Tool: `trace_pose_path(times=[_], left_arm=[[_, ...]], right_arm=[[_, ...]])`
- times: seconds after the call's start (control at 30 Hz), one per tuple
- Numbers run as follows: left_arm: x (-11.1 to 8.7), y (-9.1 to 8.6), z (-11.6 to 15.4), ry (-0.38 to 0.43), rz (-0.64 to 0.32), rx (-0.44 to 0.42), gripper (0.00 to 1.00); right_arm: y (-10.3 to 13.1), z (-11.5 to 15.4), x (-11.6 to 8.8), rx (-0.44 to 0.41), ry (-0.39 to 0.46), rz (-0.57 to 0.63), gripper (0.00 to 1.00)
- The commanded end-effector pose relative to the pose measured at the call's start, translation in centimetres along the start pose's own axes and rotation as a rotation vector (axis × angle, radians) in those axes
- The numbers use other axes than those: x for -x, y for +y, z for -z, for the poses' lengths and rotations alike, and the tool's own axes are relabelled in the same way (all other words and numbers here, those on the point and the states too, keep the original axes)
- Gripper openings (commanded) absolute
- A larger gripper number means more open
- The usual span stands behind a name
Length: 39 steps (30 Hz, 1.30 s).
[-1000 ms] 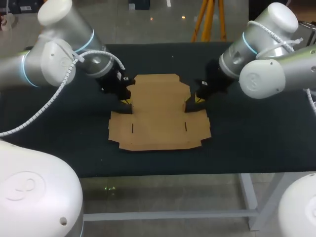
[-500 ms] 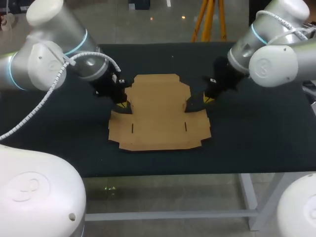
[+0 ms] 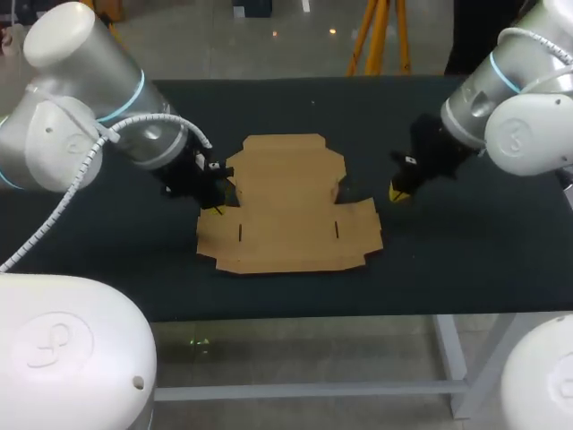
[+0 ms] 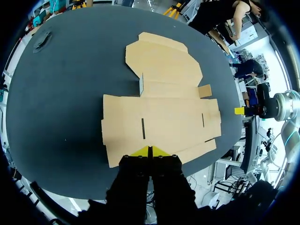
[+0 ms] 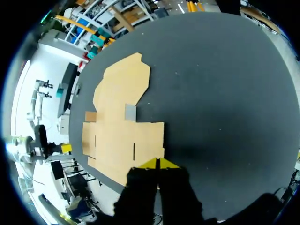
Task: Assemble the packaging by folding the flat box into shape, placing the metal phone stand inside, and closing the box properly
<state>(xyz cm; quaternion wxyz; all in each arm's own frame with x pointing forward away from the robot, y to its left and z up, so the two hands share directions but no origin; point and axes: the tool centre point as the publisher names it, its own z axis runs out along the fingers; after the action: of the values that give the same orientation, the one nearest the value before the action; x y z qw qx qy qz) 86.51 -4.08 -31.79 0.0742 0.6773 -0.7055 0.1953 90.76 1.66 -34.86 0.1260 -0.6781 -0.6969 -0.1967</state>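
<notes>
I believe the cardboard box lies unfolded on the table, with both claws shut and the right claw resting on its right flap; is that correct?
Not quite: the head view shows the right claw off the cardboard box, above bare table beside its right flap. The box does lie unfolded, and the left claw and right claw are both shut.

I can read no text, label or number on the flat box (image 3: pixel 286 202). The table (image 3: pixel 448 255) around it bears none either.
</notes>
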Motion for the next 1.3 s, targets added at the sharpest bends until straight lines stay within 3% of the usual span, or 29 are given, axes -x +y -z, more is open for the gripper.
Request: trace_pose_path(times=[0.03,0.3,0.77,1.3], left_arm=[[0.2,2.1,1.2,0.005,0.001,-0.033,0.0],[0.6,5.5,1.5,0.026,0.008,-0.012,0.0],[3.3,9.9,0.7,0.086,0.072,0.022,0.0],[4.2,10.8,-1.7,0.143,0.077,0.06,0.0]], right_arm=[[-1.9,0.4,0.6,0.016,0.017,0.0,0.0],[-5.1,0.4,1.0,0.011,0.02,-0.002,0.0],[-8.8,-1.2,1.2,-0.032,0.019,-0.021,0.0],[-10.5,-4.3,0.5,-0.054,0.07,-0.033,0.0]])
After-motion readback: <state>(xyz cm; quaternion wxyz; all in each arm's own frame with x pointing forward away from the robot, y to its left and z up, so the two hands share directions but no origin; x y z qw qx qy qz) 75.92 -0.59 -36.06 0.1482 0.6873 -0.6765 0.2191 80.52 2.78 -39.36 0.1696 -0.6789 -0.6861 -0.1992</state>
